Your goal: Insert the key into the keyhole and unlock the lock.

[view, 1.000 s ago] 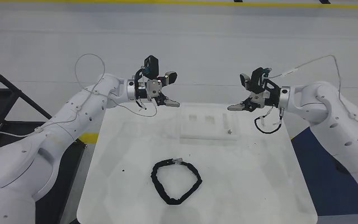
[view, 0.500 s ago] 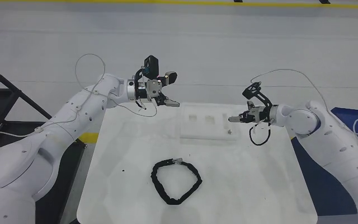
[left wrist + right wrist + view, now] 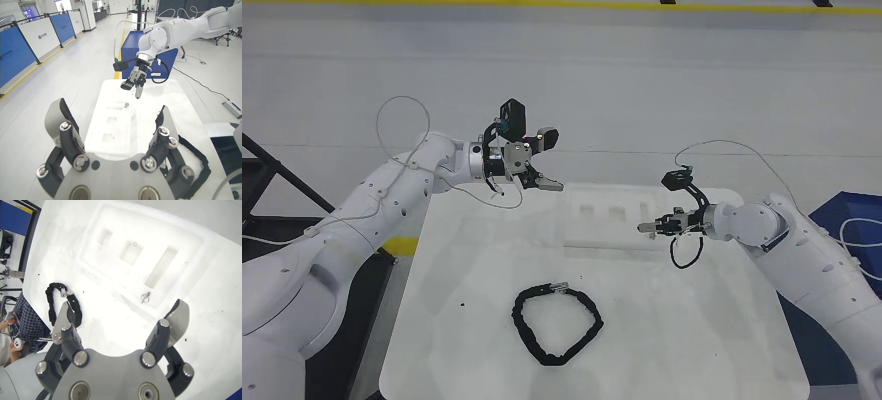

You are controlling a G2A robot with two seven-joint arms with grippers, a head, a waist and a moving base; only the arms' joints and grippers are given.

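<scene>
The right gripper (image 3: 644,228) has come down close to the key (image 3: 145,298), its fingers wide apart. The key lies on the foam tray (image 3: 587,238), far from the chain lock (image 3: 555,325). The grab looks next.

A pale grey, glossy floor (image 3: 642,90) spreads around the white surface (image 3: 462,330). A yellow line (image 3: 542,4) crosses the floor at the far edge of the top view. A black metal frame (image 3: 277,180) stands beside the surface. In the left wrist view the room is a long, brightly and evenly lit hall. A row of blue and white barrier panels (image 3: 62,26) in black frames lines one side, and a yellow stripe (image 3: 122,37) runs down the floor. A blue cabinet (image 3: 130,55) stands just beyond the surface's far end. A black cable (image 3: 204,85) trails across the floor toward a grey box (image 3: 233,108). Farther back rise a white column (image 3: 88,13) and dark partitions (image 3: 170,5).
</scene>
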